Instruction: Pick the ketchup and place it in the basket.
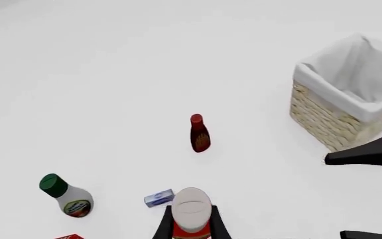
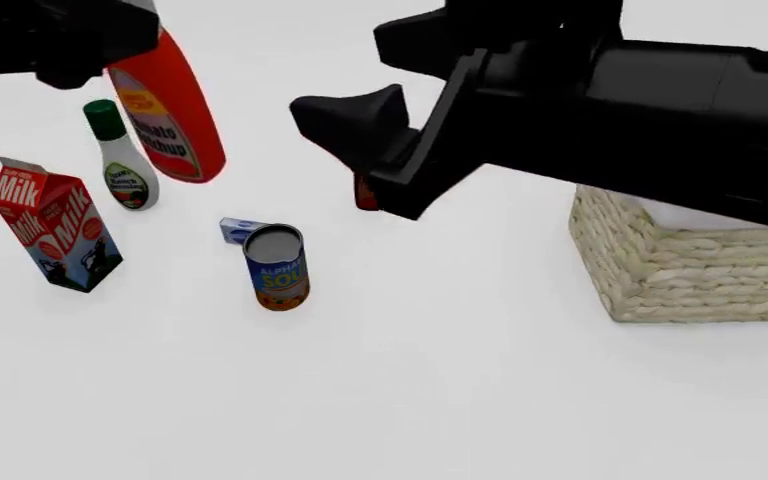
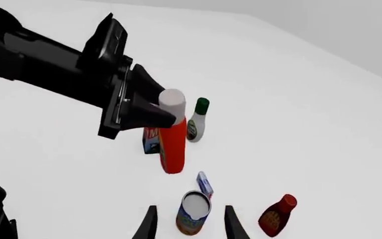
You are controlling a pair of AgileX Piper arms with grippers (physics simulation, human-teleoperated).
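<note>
The ketchup (image 2: 171, 115), a red-orange bottle with a white cap, hangs in the air at the far left, above the table. My left gripper (image 2: 137, 30) is shut on its neck. In the left wrist view its white cap (image 1: 192, 208) sits between my fingers (image 1: 163, 226). In the right wrist view the left gripper (image 3: 164, 117) holds the ketchup (image 3: 172, 144) upright. The wicker basket (image 2: 684, 275) with white lining stands at the right and shows in the left wrist view (image 1: 337, 114). My right gripper (image 2: 377, 160) is open and empty, high over the table's middle (image 3: 191, 226).
On the table stand a milk carton (image 2: 53, 222), a white bottle with a green cap (image 2: 120, 160), a small blue-white box (image 2: 240, 230), a soup can (image 2: 277, 268) and a maroon bottle (image 1: 199, 134), mostly hidden behind my right gripper in the front view.
</note>
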